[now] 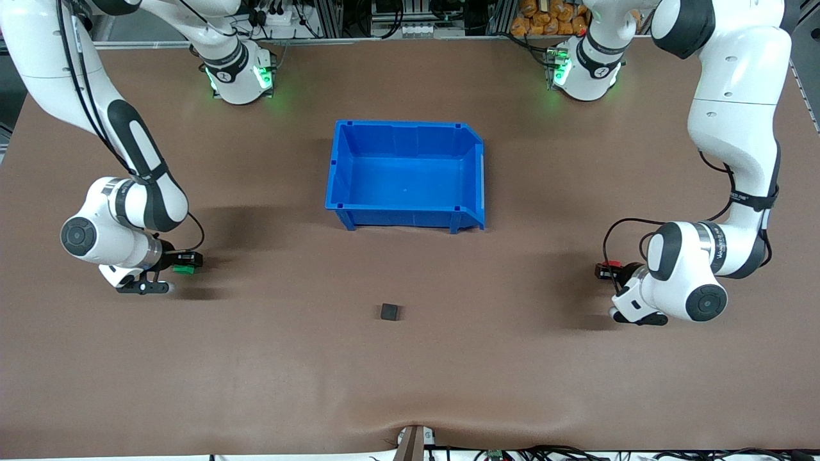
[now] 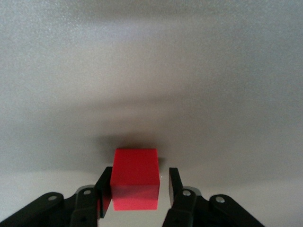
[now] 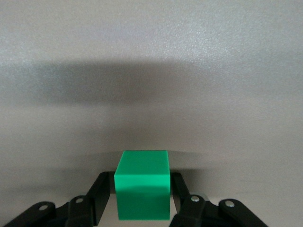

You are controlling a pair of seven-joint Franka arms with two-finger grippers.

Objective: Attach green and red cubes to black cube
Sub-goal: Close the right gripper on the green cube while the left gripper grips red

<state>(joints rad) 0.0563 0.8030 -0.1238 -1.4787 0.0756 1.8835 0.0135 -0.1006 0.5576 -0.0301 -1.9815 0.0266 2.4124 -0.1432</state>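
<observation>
The black cube [image 1: 389, 312] lies alone on the brown table, nearer the front camera than the blue bin. My right gripper [image 1: 186, 263] is low at the right arm's end of the table, closing on the green cube [image 1: 184, 269]. In the right wrist view both fingers stand at the green cube's [image 3: 142, 184] sides, with the right gripper [image 3: 141, 188] around it. My left gripper [image 1: 605, 269] is low at the left arm's end, around the red cube [image 1: 609, 264]. In the left wrist view the red cube [image 2: 135, 177] touches one finger, with a gap to the other; the left gripper [image 2: 139, 183] is open.
An empty blue bin [image 1: 403, 211] stands mid-table, between the robot bases and the black cube. Both arms' elbows hang low over the table's two ends. A small bracket [image 1: 413, 442] sits at the table's front edge.
</observation>
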